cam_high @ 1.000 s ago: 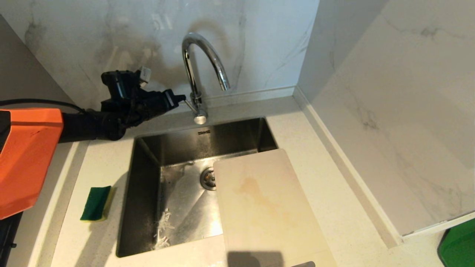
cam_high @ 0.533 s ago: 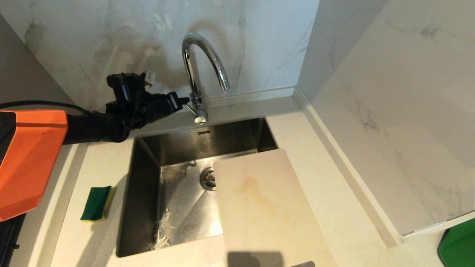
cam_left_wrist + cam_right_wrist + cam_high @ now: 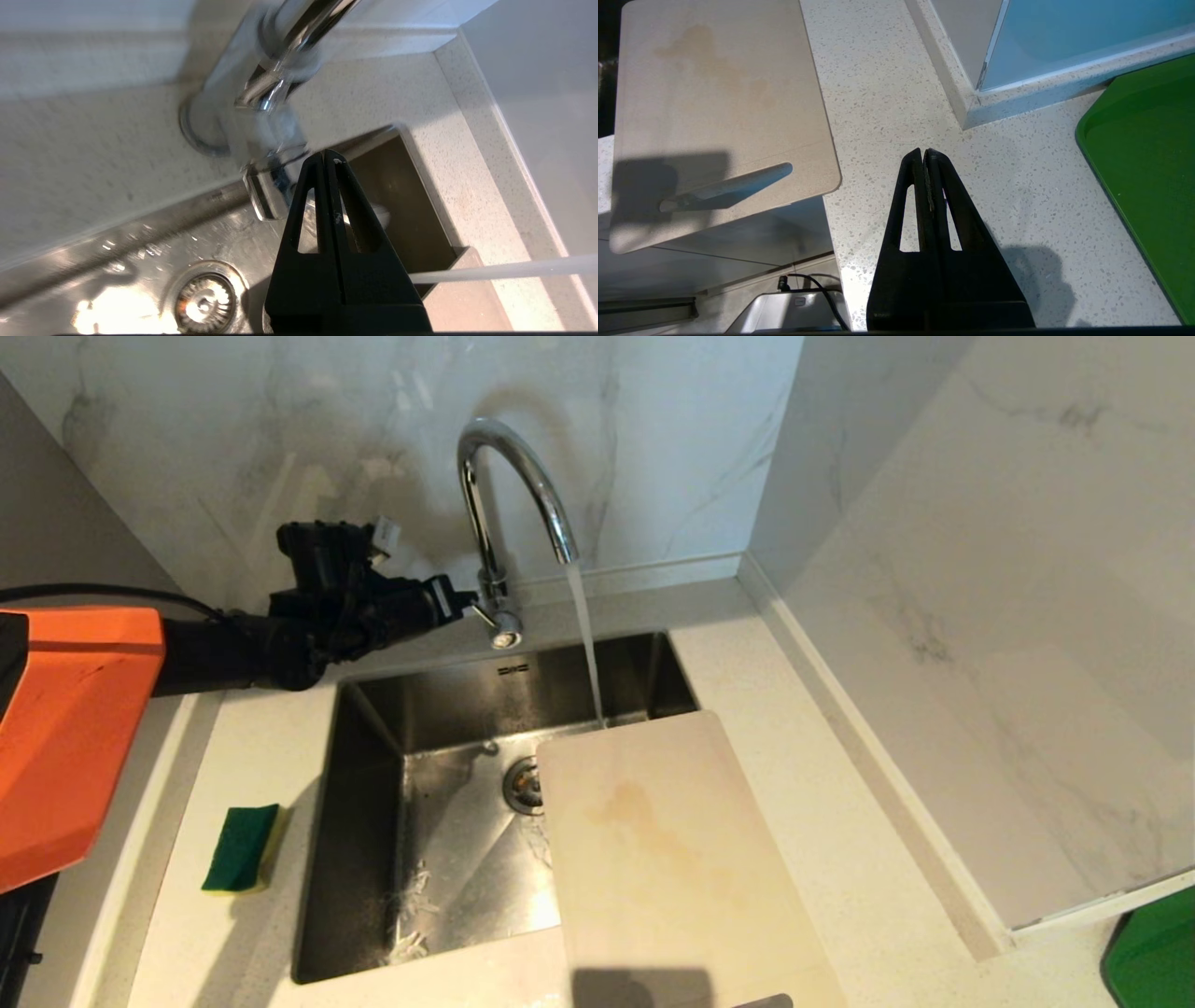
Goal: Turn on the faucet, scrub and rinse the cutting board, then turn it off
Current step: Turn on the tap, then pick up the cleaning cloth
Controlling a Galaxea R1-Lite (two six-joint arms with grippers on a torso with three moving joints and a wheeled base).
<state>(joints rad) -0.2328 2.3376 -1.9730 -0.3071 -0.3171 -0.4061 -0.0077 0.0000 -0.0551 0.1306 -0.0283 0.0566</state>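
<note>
The chrome gooseneck faucet (image 3: 504, 476) stands behind the sink, and a stream of water (image 3: 585, 644) runs from its spout into the sink, just past the far edge of the cutting board (image 3: 667, 859). The cream-white board, with a yellowish stain, lies over the sink's right side and the counter. My left gripper (image 3: 464, 598) is shut, its tips right at the faucet's side lever (image 3: 495, 621), close up in the left wrist view (image 3: 325, 154). My right gripper (image 3: 923, 153) is shut and empty over the counter beside the board's handle slot (image 3: 726, 186).
A green-and-yellow sponge (image 3: 241, 847) lies on the counter left of the steel sink (image 3: 373, 784), whose drain (image 3: 523, 786) shows. A green tray (image 3: 1148, 154) sits at the far right. Marble walls close in behind and to the right.
Water has started running from the spout into the sink. My left gripper has shifted slightly right and down against the lever, which has turned.
</note>
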